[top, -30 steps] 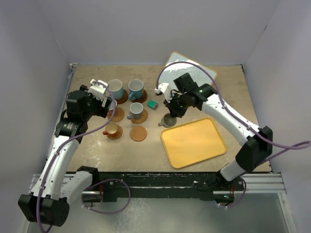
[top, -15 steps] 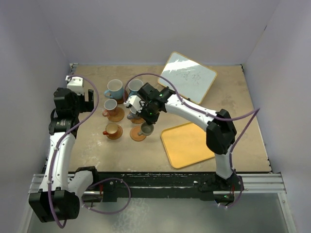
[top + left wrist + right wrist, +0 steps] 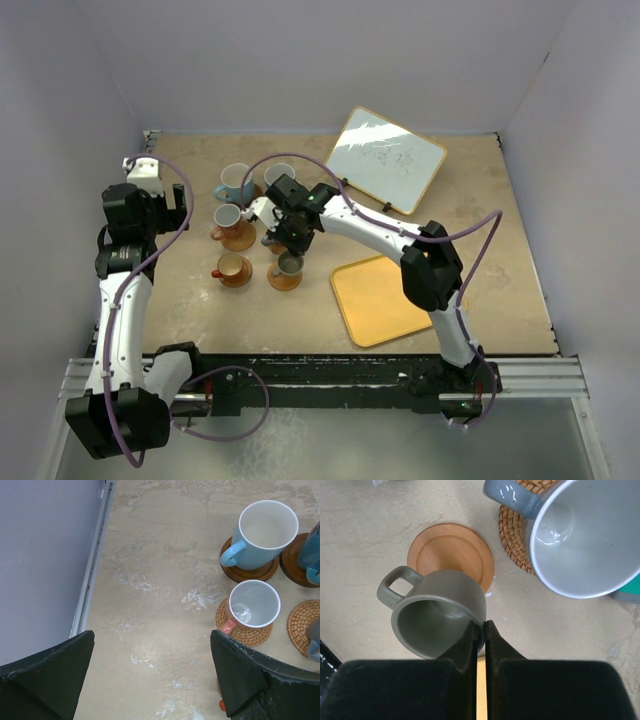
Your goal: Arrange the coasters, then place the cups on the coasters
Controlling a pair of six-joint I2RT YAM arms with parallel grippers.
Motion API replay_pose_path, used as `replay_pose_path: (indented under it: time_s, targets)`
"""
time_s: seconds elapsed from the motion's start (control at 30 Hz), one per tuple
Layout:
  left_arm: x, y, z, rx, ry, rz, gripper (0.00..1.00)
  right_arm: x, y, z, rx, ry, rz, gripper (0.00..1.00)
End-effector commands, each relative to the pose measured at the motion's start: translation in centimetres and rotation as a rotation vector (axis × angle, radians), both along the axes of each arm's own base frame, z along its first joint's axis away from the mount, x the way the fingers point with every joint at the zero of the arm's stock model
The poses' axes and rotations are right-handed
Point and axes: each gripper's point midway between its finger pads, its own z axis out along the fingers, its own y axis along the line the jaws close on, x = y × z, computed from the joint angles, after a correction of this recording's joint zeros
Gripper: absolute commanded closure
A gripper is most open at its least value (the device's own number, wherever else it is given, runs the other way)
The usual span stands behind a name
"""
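Pale walls (image 3: pixel 300 60) enclose a mottled beige counter (image 3: pixel 150 605); left jaws stand spread, right jaws pinch the rim of a speckled olive cup (image 3: pixel 437 622).

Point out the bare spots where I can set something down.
Bare tabletop lies right of the yellow tray and whiteboard, and between the left wall and the cups. Crowded: among cups and coasters, where the right gripper holds a grey-green cup.
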Motion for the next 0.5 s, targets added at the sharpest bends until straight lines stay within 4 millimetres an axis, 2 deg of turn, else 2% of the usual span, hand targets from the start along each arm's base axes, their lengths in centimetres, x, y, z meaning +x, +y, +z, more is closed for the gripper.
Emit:
replay_pose_path:
  time_s: [0.0,0.47]
  targets:
    - [0.5,0.0,2.4,-0.016,-0.076,0.000,0.05,0.6,1.6,1.7,0.047,-0.029,-0.019,1.00]
    - [0.3,-0.1,2.2,-0.017,-0.076,-0.013,0.05,0.3,2.6,0.1,0.024,0.003,-0.018,1.00]
